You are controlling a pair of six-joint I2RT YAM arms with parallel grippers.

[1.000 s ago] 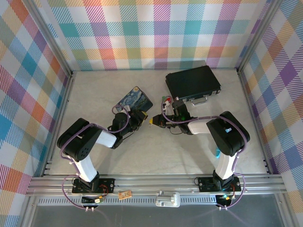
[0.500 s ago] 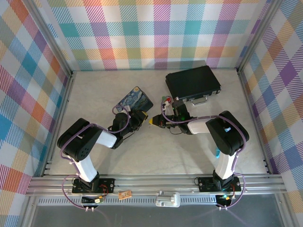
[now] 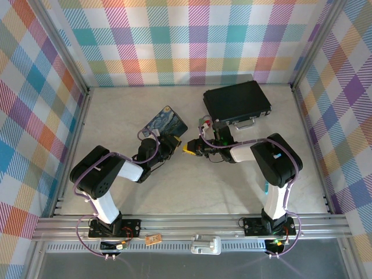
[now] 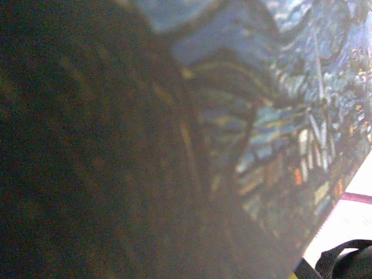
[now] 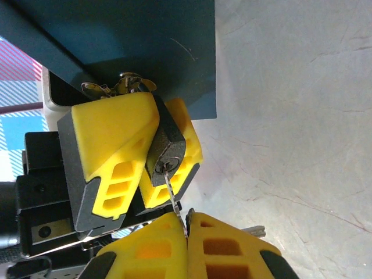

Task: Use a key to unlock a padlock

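Right tool pinches the key, head hidden, blade tip at padlock.

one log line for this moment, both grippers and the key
left gripper: shut on padlock | right gripper: shut on key | key: tip at padlock keyhole

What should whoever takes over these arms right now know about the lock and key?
Left gripper: shut on the padlock, held by the blue tin.
Right gripper: shut on the key, tip at the keyhole.
Done: both things gripped and lined up.
Left: push the key home, turn it, open the padlock. I cannot tell whether it has turned.
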